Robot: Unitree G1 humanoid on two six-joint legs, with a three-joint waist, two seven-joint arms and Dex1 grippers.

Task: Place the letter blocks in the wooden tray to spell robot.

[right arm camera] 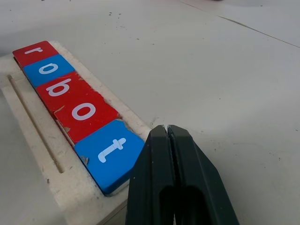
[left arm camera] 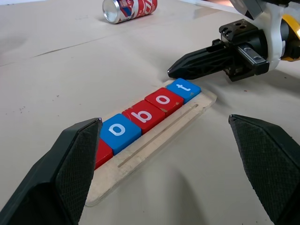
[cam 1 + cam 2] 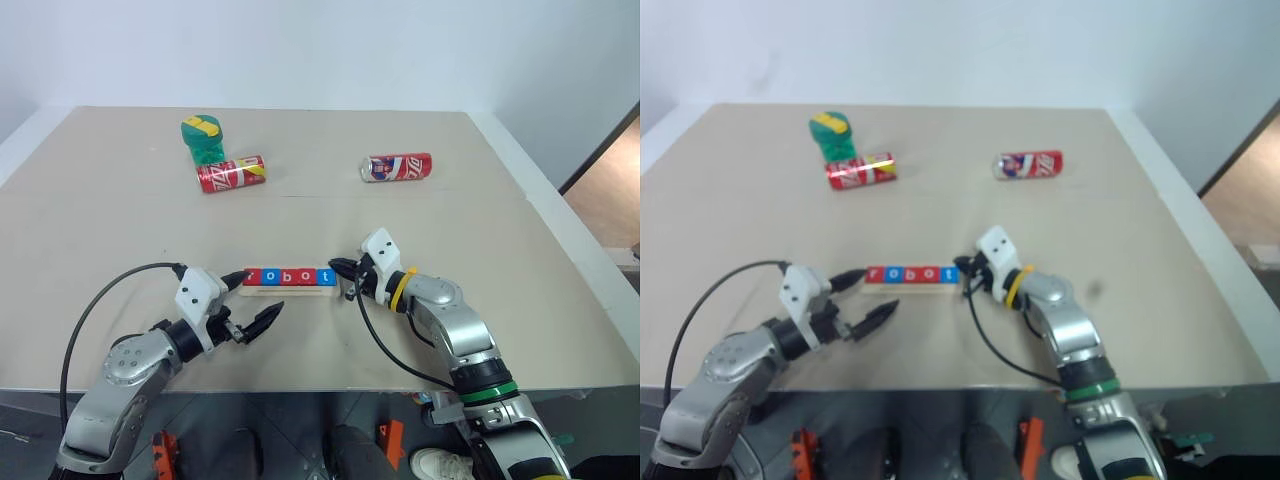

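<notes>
Five letter blocks lie in a row in the wooden tray, reading r, o, b, o, t in red, blue, red, red, blue. In the right wrist view the blue t block sits at the tray's near end. My right gripper is shut and empty, its tip just off the t end of the tray. At the r end, my left gripper stands wide open around the tray's left end, holding nothing, with its fingers apart from the wood.
Two red soda cans lie on their sides at the back of the table, one left and one right. A green container stands behind the left can. The table's front edge runs just under both arms.
</notes>
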